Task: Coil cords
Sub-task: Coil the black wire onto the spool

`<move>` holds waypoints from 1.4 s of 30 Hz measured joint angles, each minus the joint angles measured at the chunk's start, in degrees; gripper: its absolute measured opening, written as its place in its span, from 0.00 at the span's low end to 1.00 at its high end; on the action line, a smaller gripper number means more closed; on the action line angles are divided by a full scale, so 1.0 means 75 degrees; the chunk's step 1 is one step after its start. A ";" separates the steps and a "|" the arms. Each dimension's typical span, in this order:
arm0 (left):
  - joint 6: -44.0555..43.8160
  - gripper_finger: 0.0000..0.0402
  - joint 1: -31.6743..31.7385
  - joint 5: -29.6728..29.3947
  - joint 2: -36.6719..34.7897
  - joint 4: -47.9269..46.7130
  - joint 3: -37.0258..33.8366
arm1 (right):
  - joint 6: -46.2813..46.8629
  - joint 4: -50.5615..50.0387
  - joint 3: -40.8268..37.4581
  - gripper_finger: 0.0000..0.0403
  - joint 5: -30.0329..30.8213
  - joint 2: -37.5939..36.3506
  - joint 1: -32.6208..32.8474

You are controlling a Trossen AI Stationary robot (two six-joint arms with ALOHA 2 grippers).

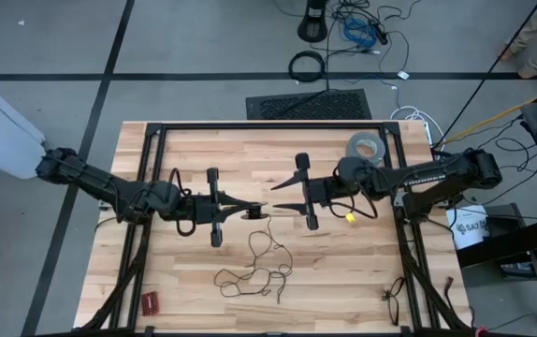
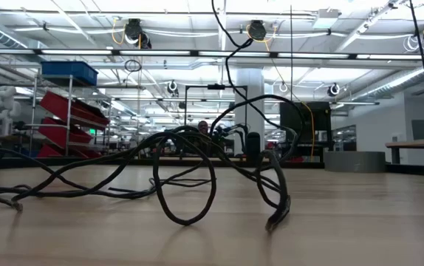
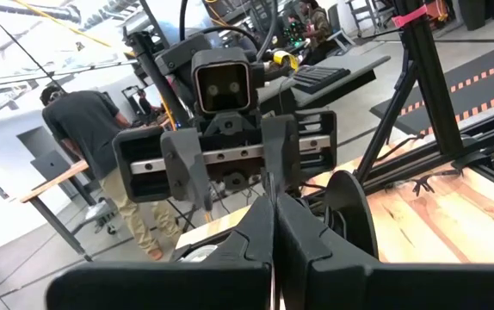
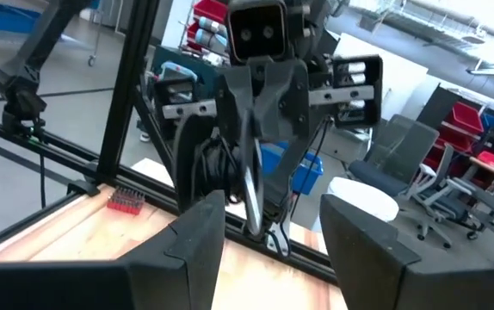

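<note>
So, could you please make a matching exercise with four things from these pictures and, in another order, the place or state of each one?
Things:
1. left gripper
2. right gripper
3. thin black cord
4. grey tape roll

Places or states:
A. lies in loose loops on the table's near middle
B. fingers open
C. far right part of the table
D. fingers shut

Pairs: 1-D, 2-B, 3-A, 4-C

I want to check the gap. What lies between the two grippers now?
In the high view, a black spool at the left fingertips and a narrow strip of bare wooden table show between the shut left gripper and the open right gripper; the cord trails from the left one.
</note>
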 joint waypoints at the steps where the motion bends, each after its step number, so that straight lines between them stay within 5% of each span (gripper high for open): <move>1: 0.0000 0.00 0.0000 0.0000 0.0002 0.0001 0.0000 | 0.0000 0.0052 0.0000 0.44 0.0000 0.0001 0.0023; 26: 0.0000 0.00 0.0000 0.0000 0.0184 0.0072 0.0009 | 0.0002 0.1345 0.0003 0.44 0.0041 0.0756 0.0085; 42: 0.0044 0.00 0.0029 0.0000 0.0284 0.0330 0.0009 | -0.0093 0.0926 0.0003 0.27 0.0015 0.0756 -0.0003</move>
